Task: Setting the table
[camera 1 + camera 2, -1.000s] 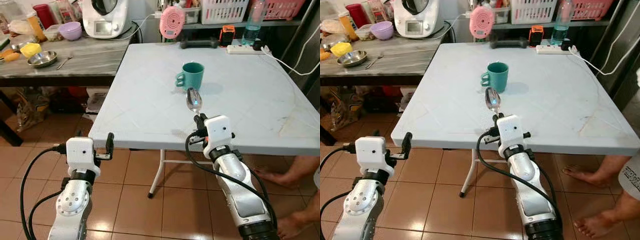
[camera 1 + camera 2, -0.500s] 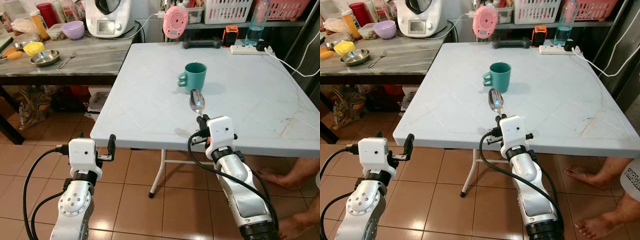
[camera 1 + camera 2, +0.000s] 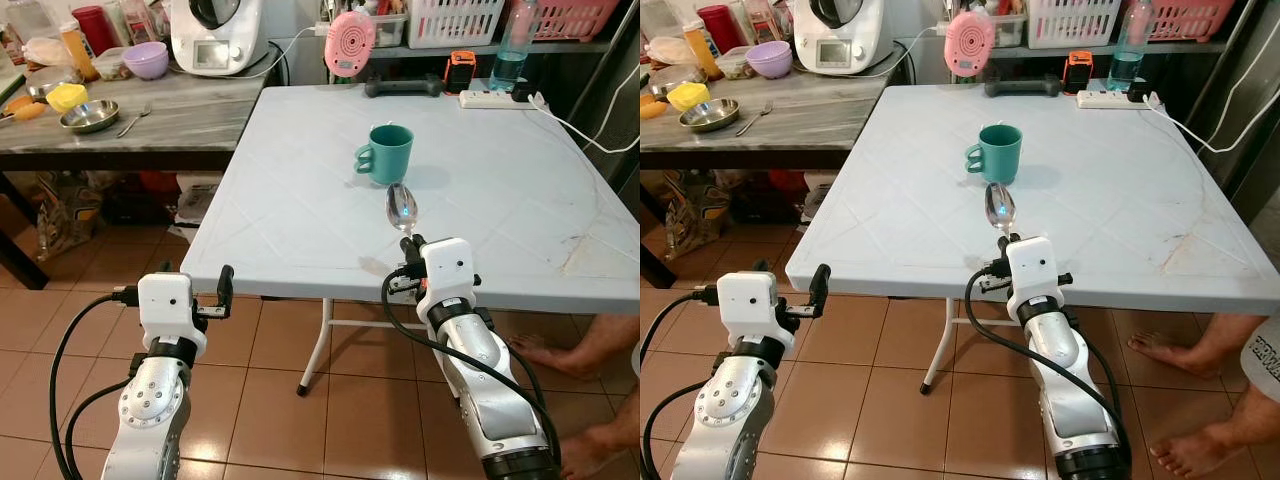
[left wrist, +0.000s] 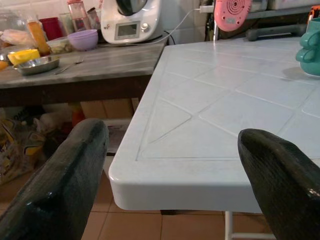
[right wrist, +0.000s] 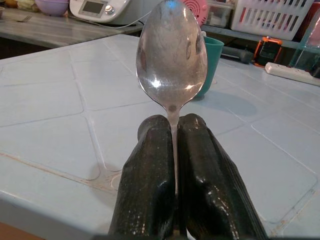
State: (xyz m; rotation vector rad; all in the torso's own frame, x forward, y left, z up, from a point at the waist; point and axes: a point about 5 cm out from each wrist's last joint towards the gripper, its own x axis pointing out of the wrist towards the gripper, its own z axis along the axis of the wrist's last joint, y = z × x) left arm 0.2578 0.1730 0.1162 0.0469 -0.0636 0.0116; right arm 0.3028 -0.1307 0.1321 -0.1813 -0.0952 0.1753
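Note:
A metal spoon sticks forward out of my right gripper, bowl toward a teal mug. The right gripper is shut on the spoon's handle, over the near edge of the pale blue table; in the right wrist view the spoon stands between the two closed fingers, with the mug just behind it. My left gripper hangs open a little higher than and in front of the table's near left corner; in the left wrist view its fingers stand wide apart facing the table edge.
A grey side table at the left holds a steel bowl, a fork, a purple bowl and a white kitchen machine. A power strip, a bottle and a pink fan line the far edge. A person's bare feet are at the right.
My right gripper with the spoon has shifted slightly right and a little nearer; the view itself also moved a bit. The left arm stays as it was.

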